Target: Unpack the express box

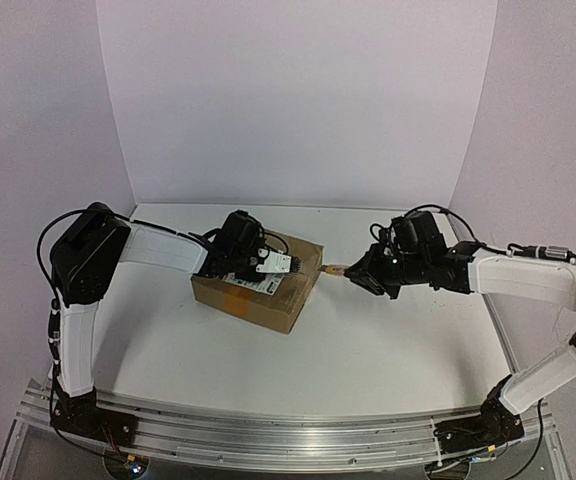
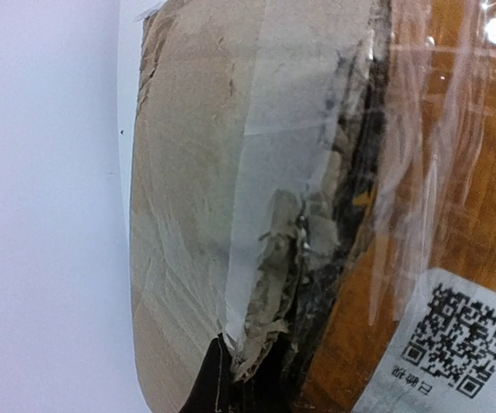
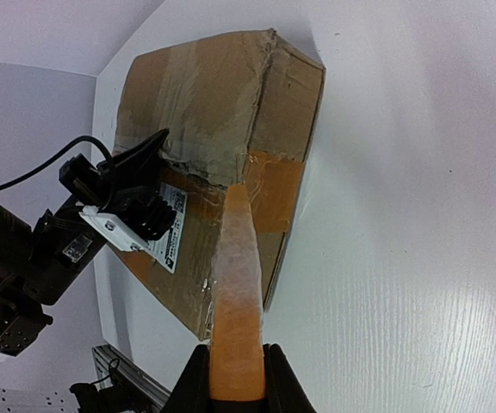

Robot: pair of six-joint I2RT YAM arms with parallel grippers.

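Observation:
The express box (image 1: 268, 300) is a brown cardboard box with orange tape and a white barcode label (image 2: 455, 344), left of the table's centre. My left gripper (image 1: 248, 268) rests on its top, dark fingertips (image 2: 222, 379) together against the torn, taped centre seam (image 2: 317, 232). It also shows from the right wrist (image 3: 149, 151). My right gripper (image 3: 236, 374) is shut on an orange tapered tool (image 3: 235, 284). The tool's tip points at the box's right top edge by an orange tape patch (image 3: 278, 189), level with the box's right side in the top view (image 1: 334, 270).
The white tabletop (image 1: 388, 350) spreads in front and to the right of the box. White walls close the back and sides. A metal rail (image 1: 268, 440) with both arm bases runs along the near edge.

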